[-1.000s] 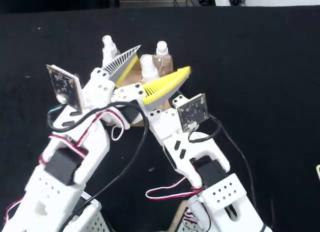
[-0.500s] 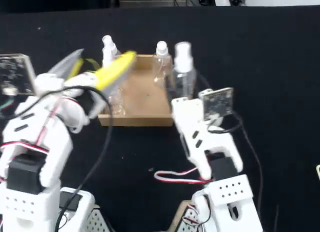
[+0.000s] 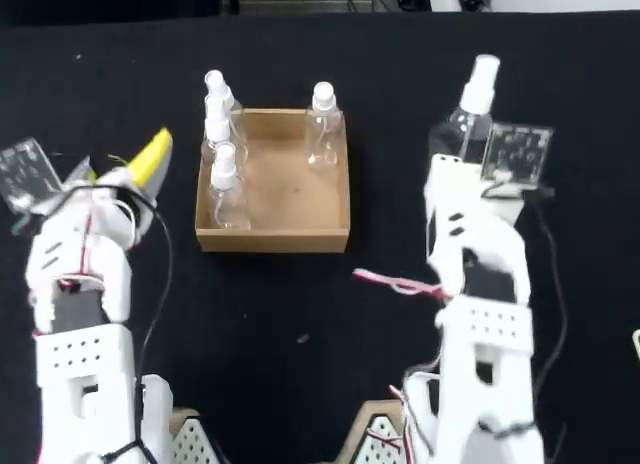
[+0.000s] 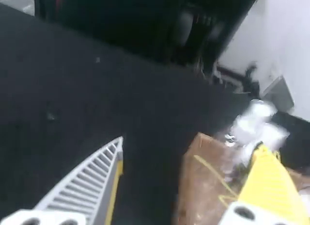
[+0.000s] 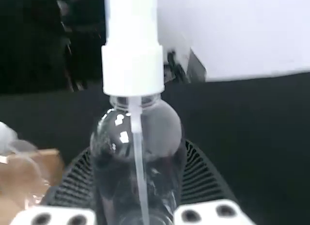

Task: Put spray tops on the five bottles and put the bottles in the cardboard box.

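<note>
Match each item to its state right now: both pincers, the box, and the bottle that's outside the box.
Items
1. left pincer
2. right pincer
3. cardboard box
4. fifth bottle

States
a. capped bottles standing inside it
b. open and empty, left of the box
c. gripped to the right of the box, spray top on
d. shut on a bottle

Pairs: 1-b, 2-d, 3-a, 4-c
</note>
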`<state>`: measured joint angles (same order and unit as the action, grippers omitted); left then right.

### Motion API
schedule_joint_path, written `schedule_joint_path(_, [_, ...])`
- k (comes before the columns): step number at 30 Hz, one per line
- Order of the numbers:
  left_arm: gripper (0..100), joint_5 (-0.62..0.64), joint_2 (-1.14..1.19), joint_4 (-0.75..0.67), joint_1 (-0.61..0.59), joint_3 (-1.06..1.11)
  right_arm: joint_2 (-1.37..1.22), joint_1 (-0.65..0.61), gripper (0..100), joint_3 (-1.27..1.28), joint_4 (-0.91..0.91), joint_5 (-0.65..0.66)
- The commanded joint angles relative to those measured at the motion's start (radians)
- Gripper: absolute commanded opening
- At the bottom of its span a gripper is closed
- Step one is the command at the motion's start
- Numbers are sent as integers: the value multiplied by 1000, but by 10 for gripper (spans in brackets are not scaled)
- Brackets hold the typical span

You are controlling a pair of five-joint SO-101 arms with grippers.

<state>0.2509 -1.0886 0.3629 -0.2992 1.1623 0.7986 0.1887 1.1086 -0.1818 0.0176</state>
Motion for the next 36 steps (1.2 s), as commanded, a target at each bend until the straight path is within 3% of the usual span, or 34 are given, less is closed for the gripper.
schedule_joint_path(1, [377,12,-9,-218,-1,166,-124,84,11,-68,44,8])
schedule_joint_path(5, [370,12,-9,-238,-8,226,-251,170,11,-7,278,8])
schedule_joint_path(11, [303,3,-9,-241,-8,280,-472,184,11,137,769,11])
schedule_joint_path(25, [304,2,-5,-241,-8,286,-946,354,12,90,1250,71])
schedule_joint_path(32, [304,2,-2,-241,-8,286,-1033,354,18,91,1295,71])
schedule_joint_path(36, [304,2,0,-241,-8,286,-1032,347,116,114,1301,71])
